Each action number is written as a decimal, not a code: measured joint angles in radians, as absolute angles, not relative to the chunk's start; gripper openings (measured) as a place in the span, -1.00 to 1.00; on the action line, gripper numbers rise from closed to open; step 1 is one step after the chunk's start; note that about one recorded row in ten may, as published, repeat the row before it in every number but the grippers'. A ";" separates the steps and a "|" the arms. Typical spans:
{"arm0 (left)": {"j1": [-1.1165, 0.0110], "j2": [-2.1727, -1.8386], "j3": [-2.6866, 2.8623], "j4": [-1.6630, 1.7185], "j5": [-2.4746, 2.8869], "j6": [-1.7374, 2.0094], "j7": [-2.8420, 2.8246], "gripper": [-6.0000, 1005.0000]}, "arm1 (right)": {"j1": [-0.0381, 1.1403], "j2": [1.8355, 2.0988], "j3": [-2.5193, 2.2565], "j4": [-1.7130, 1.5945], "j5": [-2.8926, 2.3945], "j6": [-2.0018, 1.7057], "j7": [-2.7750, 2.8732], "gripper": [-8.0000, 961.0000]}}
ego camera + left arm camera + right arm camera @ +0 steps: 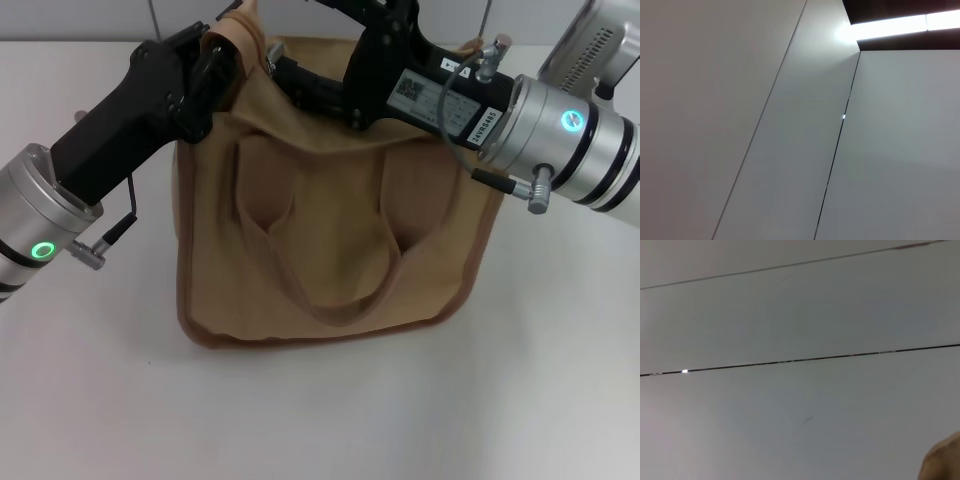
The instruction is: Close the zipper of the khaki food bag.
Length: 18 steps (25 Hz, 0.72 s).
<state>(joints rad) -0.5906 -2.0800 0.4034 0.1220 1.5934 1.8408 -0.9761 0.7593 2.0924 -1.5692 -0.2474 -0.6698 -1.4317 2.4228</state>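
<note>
Tan canvas is filling the middle of the head view: the khaki food bag [330, 230] is sitting on a white table [330, 420], its front panel facing the camera, with a loop handle [330, 290] drooping down over the front pocket. The bag's darker trim is running along its lower edge and sides. The zipper along the top panel is lying under the two arms and is not showing clearly, so its slider cannot be made out.

The left gripper [215, 60] is reaching in from the left side and is pressing against the bag's upper left corner, where a bunched fold of fabric is sticking up beside it; it is pinching that fabric. The right gripper [300, 85] is stretching across the bag's top from the right, its black body covering most of the top edge; it is open.

Both arms are crowding the top of the bag. The table is lying bare in front of the bag and to both sides. A pale panelled wall [790, 130] is taking up the left wrist view; the right wrist view is showing the same kind of wall with a corner of tan fabric at its edge.
</note>
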 joint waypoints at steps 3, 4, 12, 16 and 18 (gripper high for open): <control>-0.591 -2.080 0.404 0.121 1.594 1.840 -0.976 -0.93 | 0.761 2.092 -1.567 -0.250 -0.669 -1.424 2.416 0.74; -0.593 -2.080 0.404 0.121 1.594 1.839 -0.975 -0.93 | 0.762 2.092 -1.563 -0.254 -0.667 -1.420 2.409 0.74; -0.595 -2.080 0.403 0.121 1.594 1.825 -0.974 -0.93 | 0.766 2.092 -1.569 -0.271 -0.666 -1.424 2.396 0.74; -0.595 -2.080 0.403 0.120 1.594 1.821 -0.974 -0.93 | 0.770 2.092 -1.569 -0.271 -0.666 -1.434 2.388 0.74; -0.595 -2.080 0.403 0.120 1.594 1.821 -0.974 -0.93 | 0.771 2.092 -1.569 -0.271 -0.666 -1.436 2.385 0.74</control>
